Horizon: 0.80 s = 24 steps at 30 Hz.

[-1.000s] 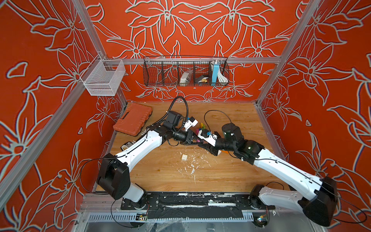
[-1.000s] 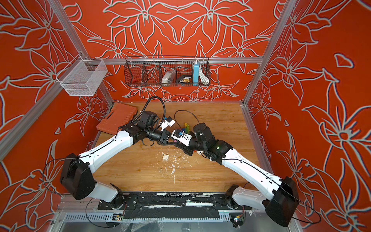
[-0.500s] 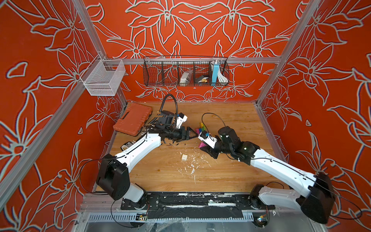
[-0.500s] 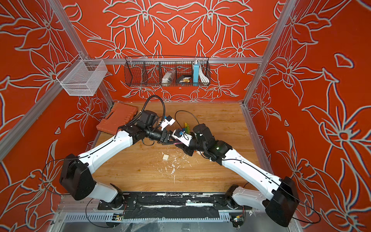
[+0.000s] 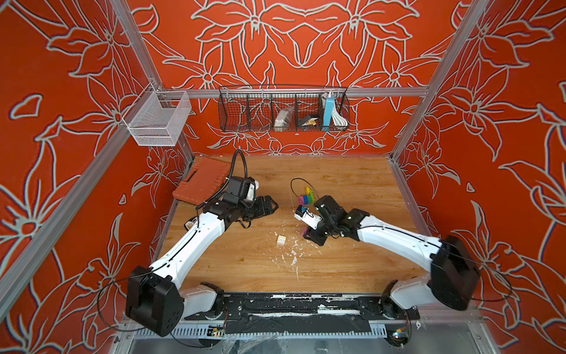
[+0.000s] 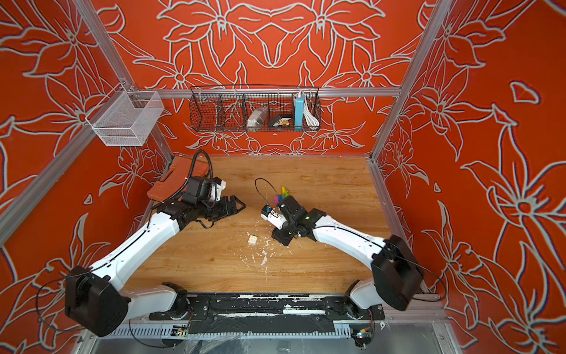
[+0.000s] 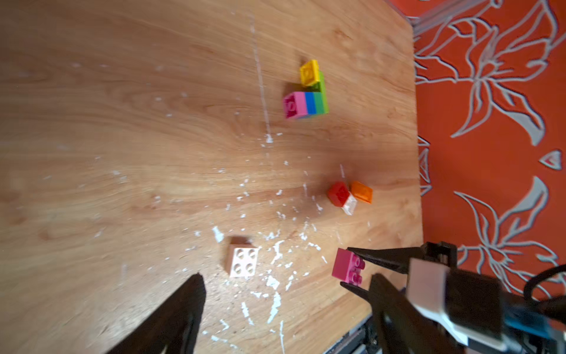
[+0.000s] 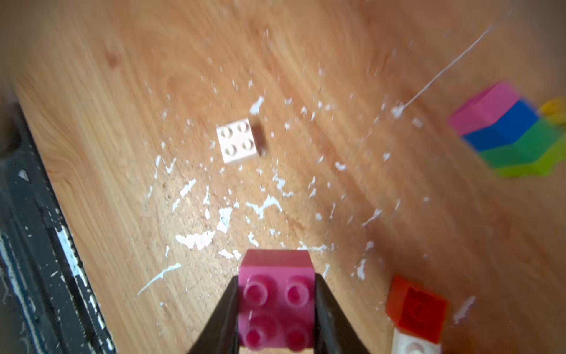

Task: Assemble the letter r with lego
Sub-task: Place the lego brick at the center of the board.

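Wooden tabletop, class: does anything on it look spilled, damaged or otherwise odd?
Yes. Small white flecks lie scattered over the wooden tabletop, thickest around the loose white four-stud brick and ahead of the right gripper, which is shut on a dark pink brick. They look like chipped debris, not bricks; their source is not visible.

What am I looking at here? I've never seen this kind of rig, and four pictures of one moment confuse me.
Two white robot arms stand at the near edge of a wooden table, each ending in a two-fingered gripper. Both top views look down from overhead on the whole scene; the other two come from cameras on the arms' wrists. The right gripper is shut on a magenta lego brick. The left gripper is open and holds nothing. On the table lie a loose white brick, a joined pink, blue, green and yellow stack, a red, white and orange cluster, white flecks, and an orange ribbed case at the far left.
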Each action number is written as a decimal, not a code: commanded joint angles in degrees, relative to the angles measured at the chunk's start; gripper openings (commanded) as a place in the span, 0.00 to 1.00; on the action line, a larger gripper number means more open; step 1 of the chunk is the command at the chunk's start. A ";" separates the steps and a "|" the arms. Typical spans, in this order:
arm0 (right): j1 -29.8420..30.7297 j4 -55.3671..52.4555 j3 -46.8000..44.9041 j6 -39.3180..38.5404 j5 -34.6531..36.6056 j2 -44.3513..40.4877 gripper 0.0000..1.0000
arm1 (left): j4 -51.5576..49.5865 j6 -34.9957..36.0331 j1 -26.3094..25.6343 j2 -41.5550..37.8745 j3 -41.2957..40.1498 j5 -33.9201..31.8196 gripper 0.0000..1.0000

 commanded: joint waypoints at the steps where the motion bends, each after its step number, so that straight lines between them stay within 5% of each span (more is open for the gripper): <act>1: 0.46 0.78 -1.19 2.11 1.79 -0.41 0.17 | 1.74 0.21 -0.08 -0.94 1.71 0.88 0.24; 9: 0.49 -1.37 -3.63 5.28 5.31 -1.16 0.08 | 2.18 -0.47 0.29 -3.50 0.79 -6.16 0.80; 19: 1.54 -12.53 0.39 13.85 9.01 12.23 0.13 | -8.35 -4.35 9.45 -12.87 -8.18 -42.27 0.84; 24: 2.38 -19.78 5.87 17.45 11.19 23.94 0.21 | -10.01 -4.31 11.67 -18.65 -11.27 -47.25 0.84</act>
